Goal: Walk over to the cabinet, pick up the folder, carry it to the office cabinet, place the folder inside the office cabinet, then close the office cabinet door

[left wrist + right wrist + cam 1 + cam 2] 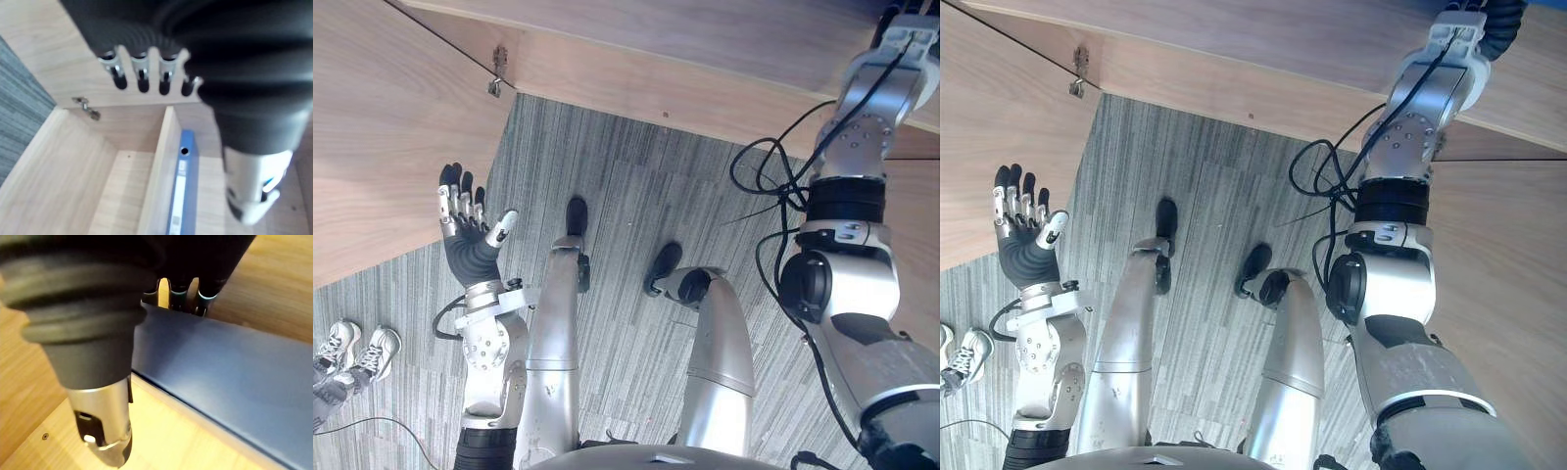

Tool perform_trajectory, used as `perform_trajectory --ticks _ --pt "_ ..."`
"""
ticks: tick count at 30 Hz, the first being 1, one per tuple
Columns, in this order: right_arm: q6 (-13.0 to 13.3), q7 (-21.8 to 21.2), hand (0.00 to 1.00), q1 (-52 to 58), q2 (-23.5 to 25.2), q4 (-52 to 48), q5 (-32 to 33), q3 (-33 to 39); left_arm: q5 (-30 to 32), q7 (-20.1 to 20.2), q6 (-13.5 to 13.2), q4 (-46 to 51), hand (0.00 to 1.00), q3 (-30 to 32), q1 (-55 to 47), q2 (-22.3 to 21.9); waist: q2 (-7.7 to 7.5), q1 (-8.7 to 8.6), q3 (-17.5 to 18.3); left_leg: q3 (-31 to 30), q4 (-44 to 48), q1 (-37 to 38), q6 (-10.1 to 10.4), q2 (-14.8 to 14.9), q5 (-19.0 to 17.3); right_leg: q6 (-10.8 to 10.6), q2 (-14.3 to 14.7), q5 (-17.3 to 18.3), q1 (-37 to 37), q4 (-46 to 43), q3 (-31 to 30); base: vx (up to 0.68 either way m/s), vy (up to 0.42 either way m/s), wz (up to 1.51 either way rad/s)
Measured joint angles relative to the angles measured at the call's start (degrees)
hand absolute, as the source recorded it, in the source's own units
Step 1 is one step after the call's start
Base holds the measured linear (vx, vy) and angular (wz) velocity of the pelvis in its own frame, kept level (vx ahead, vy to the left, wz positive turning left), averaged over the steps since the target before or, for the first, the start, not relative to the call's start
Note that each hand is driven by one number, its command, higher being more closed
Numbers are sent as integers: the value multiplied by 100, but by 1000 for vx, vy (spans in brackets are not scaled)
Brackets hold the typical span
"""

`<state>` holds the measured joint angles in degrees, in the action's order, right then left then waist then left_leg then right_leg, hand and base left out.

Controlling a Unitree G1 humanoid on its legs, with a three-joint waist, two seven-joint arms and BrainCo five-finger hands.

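Reaching up into the office cabinet (63, 186), the right hand (100, 423) has its fingers (180, 297) over the far edge of the blue folder (220, 367). Their tips are hidden behind that edge, so I cannot tell whether they grip it. The thumb sticks out straight on the near side, over the pale wooden shelf and apart from the folder's broad face.

The left hand (465, 230) is raised beside the open cabinet door (382, 127), fingers straight and spread, holding nothing.

Past those fingers, the left wrist view looks into the cabinet. One upright divider (159, 171) splits it into two compartments. Another blue folder stands upright in one of them, just beside the divider, its spine facing out with a round ring hole above a white label strip.

One metal hinge (496, 83) sits where the door meets the cabinet body.

Below lies grey striped carpet (626, 196), and at its edge stand two white shoes (357, 351) of a person.
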<state>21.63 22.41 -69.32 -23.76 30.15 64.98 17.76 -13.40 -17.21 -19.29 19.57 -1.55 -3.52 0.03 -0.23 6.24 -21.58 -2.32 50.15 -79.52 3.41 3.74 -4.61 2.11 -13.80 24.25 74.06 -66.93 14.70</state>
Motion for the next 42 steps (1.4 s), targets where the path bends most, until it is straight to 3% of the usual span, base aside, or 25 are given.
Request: perform_trajectory --ticks 11,21,27,29,32,38,42 --pt "-23 -70 0 -76 -22 138 -8 -385 -8 6 -4 -3 0 -96 -14 -8 2 -10 1 -3 -12 1 5 46 44 58 16 -1 11 -23 30 -13 9 0" --pt "-350 -16 0 -169 2 649 -329 -421 -48 -75 0 -139 0 -115 -23 -7 3 -8 2 -44 -188 235 15 113 131 136 95 -89 -246 194 128 -6 13 -2" --pt "-456 191 0 399 256 669 -459 -421 7 -210 82 -511 0 -212 -82 -5 -2 0 231 -56 -521 586 19 187 185 115 221 -222 -638 631 218 14 12 -5" --pt "-435 197 0 629 474 526 -402 -553 6 -244 94 -565 0 -278 100 -6 -2 -16 233 -52 -538 736 17 261 186 103 319 -288 -818 796 225 37 15 -19" --pt "-424 195 0 862 825 181 2 -628 21 -280 351 -571 0 -362 455 7 -3 -82 234 -2 -704 953 18 271 187 92 330 -309 -1011 917 216 20 13 -6" --pt "113 -21 0 1419 1239 -921 964 -571 -68 -238 384 -435 0 -305 382 -15 -5 -58 235 -23 -868 1198 38 277 217 99 379 -323 -1261 1119 259 22 7 2" --pt "225 -86 0 1601 1420 -1156 1080 -577 -128 -197 455 -277 0 -305 389 -63 -5 -93 235 -7 -946 1366 39 277 216 91 391 -328 -1424 1204 255 20 7 0"
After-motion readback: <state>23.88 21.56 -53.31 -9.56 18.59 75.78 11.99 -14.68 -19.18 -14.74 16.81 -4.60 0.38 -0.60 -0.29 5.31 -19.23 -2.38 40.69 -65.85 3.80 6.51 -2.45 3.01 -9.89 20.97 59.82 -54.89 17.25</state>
